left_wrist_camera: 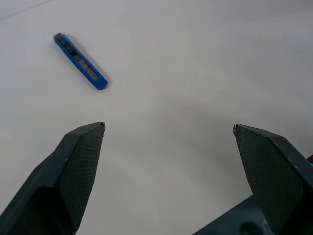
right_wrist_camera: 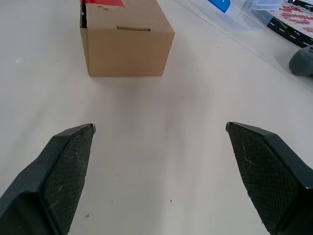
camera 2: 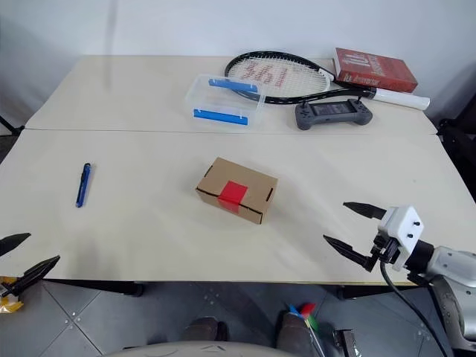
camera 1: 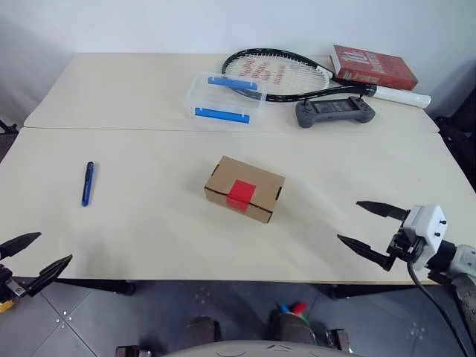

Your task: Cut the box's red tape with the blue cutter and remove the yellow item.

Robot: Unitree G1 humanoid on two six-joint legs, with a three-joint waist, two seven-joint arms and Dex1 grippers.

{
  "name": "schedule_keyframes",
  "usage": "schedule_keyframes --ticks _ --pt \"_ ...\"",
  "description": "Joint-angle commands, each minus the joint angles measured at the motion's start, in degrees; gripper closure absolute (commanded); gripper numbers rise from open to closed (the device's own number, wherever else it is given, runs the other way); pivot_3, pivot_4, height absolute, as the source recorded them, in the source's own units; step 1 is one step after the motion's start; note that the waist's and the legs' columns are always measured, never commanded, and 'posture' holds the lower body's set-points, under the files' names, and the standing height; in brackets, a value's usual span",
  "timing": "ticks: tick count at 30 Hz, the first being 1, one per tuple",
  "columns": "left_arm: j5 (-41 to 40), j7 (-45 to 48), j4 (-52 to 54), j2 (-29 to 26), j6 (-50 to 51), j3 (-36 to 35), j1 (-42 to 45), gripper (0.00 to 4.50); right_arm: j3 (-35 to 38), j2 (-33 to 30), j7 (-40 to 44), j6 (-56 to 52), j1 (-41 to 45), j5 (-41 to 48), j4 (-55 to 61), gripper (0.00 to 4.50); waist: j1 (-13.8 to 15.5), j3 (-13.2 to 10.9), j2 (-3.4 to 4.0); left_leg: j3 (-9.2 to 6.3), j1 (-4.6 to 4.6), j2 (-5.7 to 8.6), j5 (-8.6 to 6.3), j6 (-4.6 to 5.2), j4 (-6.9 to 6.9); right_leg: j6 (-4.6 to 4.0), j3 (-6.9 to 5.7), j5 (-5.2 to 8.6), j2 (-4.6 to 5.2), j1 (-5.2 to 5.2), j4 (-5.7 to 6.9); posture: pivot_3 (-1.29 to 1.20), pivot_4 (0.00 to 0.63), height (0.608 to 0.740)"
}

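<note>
Two head views looking forward and down over the table (camera 1: 149,238), both sharing the box (camera 1: 245,188), left wrist view low and close, facing the blue cutter (left_wrist_camera: 80,61), right wrist view low, facing the box

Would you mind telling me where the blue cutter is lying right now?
In the left eye view the blue cutter lies flat on the table's left side, well left of the box and ahead of the open left gripper.
</note>
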State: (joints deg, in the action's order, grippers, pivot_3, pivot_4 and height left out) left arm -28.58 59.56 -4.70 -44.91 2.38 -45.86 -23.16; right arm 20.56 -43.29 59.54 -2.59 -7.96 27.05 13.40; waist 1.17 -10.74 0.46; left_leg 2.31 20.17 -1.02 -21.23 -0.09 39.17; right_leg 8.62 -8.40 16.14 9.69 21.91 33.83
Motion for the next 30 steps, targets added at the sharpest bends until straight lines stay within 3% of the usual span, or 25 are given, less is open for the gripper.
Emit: schedule_keyframes --ticks 1,4,5,9,14,18,20,21,25,30 --pt "-1.4 0.2 1.9 -0.2 1.6 -0.3 -0.6 0.04 0.7 -0.4 0.2 0.4 0.2 0.7 1.6 0.00 0.0 0.0 0.00 0.00 0.00 0.00 0.00 0.00 0.00 0.00 0.00 0.00 0.00 0.00 0.00 0.00 0.150 0.740" --pt "-7.5 -1.8 8.1 -2.0 13.2 3.3 3.8 0.04 -2.0 -1.1 -0.1 -4.0 1.0 1.6 3.6 0.00 0.2 0.0 -0.01 0.02 -0.01 0.00 0.00 0.00 0.01 0.00 0.05 0.00 0.00 -0.01 0.00 0.00 0.150 0.740" --pt "-9.0 -2.8 10.6 -2.3 15.6 5.1 6.4 0.01 -3.1 -1.2 -0.2 -5.2 1.1 1.4 4.4 0.18 0.3 0.0 -0.02 -0.01 -0.02 0.00 0.01 0.00 0.04 0.00 0.07 0.00 0.00 -0.03 0.04 0.00 0.150 0.740" --pt "-14.1 -13.7 16.3 -2.8 31.9 16.9 24.9 0.92 -8.6 0.2 -6.1 -8.1 5.6 -4.5 4.1 1.18 0.9 0.0 -0.06 -0.20 -0.02 0.05 0.10 -0.03 0.15 -0.02 0.12 -0.01 0.00 -0.14 0.10 0.00 0.150 0.740" --pt "2.4 -13.8 10.3 -0.6 27.3 39.0 42.5 2.51 -16.5 4.6 -14.4 -8.4 14.9 -13.9 -2.6 2.97 -0.4 0.1 -0.10 0.06 -0.16 0.14 0.10 -0.02 0.23 0.00 0.46 -0.06 -0.06 -0.13 0.23 0.00 0.150 0.740" --pt "12.3 -15.5 0.0 5.0 20.4 48.6 51.5 3.72 -20.9 8.1 -17.5 -8.6 20.1 -18.1 -6.6 4.35 -1.4 0.1 -0.12 0.29 0.07 0.12 0.12 -0.06 0.07 0.01 0.59 -0.06 -0.14 0.36 0.34 0.00 0.150 0.740" --pt "15.5 -16.2 -5.1 7.7 17.6 51.1 54.2 4.38 -22.9 10.7 -18.6 -8.6 22.8 -18.8 -7.7 4.50 -1.7 0.1 -0.13 0.43 0.23 0.11 0.13 -0.07 -0.01 0.00 0.63 -0.06 -0.17 0.66 0.38 0.00 0.150 0.740" --pt "16.4 -16.2 -6.7 8.4 16.7 51.6 54.9 4.46 -23.4 11.4 -18.8 -8.6 23.5 -19.0 -8.0 4.50 -1.8 0.1 -0.13 0.45 0.24 0.10 0.13 -0.07 -0.03 0.01 0.63 -0.06 -0.19 0.69 0.38 0.00 0.150 0.740" --pt "16.3 -13.6 -6.7 9.7 15.4 51.9 55.0 4.46 -26.7 15.3 -19.2 -12.3 27.1 -18.8 -8.0 4.50 -2.0 0.1 -0.13 0.44 0.25 0.09 0.13 -0.07 -0.03 0.01 0.65 -0.06 -0.19 0.68 0.36 0.00 0.150 0.740" --pt "11.3 -3.9 2.8 7.3 19.3 53.0 50.0 4.46 -27.9 18.9 -20.3 -12.6 33.6 -19.9 -14.6 4.50 -2.0 0.1 -0.13 0.45 0.25 0.08 0.13 -0.06 0.08 0.01 0.70 -0.06 -0.19 0.66 0.40 0.00 0.150 0.740"
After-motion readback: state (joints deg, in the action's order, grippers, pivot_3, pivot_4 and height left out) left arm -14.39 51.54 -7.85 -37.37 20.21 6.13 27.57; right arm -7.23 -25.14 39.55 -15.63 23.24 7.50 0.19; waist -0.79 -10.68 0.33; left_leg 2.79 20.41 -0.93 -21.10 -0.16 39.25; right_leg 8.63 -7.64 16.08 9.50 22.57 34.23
